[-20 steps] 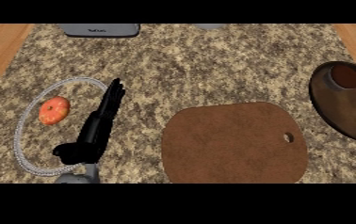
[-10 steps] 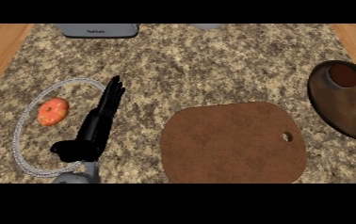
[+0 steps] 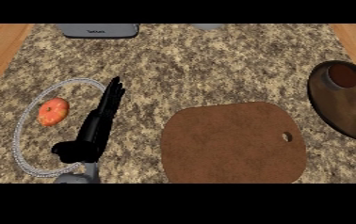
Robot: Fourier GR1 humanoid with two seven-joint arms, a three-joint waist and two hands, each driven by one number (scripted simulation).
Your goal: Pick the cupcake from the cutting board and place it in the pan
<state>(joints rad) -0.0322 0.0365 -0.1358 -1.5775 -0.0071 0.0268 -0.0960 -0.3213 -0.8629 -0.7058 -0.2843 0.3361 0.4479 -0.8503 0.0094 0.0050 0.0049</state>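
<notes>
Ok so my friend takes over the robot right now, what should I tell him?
Left robot hand: open, fingers straight, low on the counter beside the wire ring that has an orange fruit inside.
Right robot hand: not in view.
Cutting board: nothing on it.
Pan: at the right edge, with a round reddish-brown thing in it. It may be the cupcake, but that cannot be told for sure.
Done: the board holds no cupcake.
Left: check that the thing in the pan really is the cupcake.
</notes>
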